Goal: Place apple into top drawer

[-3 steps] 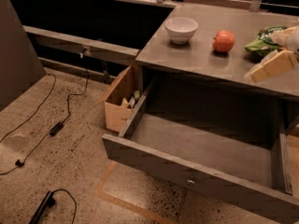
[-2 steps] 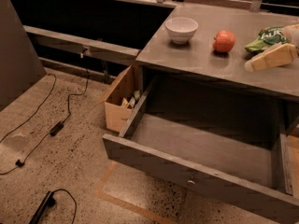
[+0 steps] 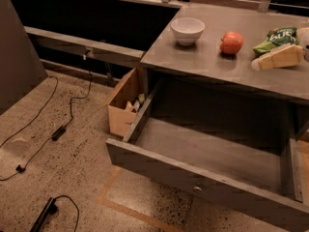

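The gripper (image 3: 280,57) sits low over the right side of the table (image 3: 203,62), pointing left at the apple (image 3: 231,42) close by. It is fully open. The top drawer (image 3: 193,170) below is pulled out near, its long side running left to right

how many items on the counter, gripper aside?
3: bowl at left, apple right of it, green bag at the right edge. The gripper is just in front of the bag. More may lie out of frame.
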Robot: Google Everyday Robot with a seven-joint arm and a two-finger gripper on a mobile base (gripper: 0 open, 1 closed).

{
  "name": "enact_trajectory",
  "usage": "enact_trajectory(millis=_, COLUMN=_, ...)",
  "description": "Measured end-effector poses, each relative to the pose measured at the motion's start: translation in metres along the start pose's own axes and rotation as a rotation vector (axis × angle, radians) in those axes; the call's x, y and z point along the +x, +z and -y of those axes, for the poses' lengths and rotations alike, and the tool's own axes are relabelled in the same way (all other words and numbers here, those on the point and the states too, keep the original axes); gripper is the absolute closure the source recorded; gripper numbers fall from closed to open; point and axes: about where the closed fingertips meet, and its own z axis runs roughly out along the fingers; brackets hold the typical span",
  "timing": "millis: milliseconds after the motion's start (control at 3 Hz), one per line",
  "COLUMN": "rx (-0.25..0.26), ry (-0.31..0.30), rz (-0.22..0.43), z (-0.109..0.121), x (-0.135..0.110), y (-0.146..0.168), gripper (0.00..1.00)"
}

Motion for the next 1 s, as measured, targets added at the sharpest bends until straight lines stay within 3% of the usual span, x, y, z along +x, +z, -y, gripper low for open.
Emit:
enact_trajectory(millis=333, rx=0.024, ry=0.046, rz=0.067, z=0.011, x=0.000, y=0.013, gripper=0.00)
enact_trajectory(millis=1000, rx=-0.005, ry=0.034, rz=0.164, z=0.017, x=-0.003, y=0.053, gripper=0.00)
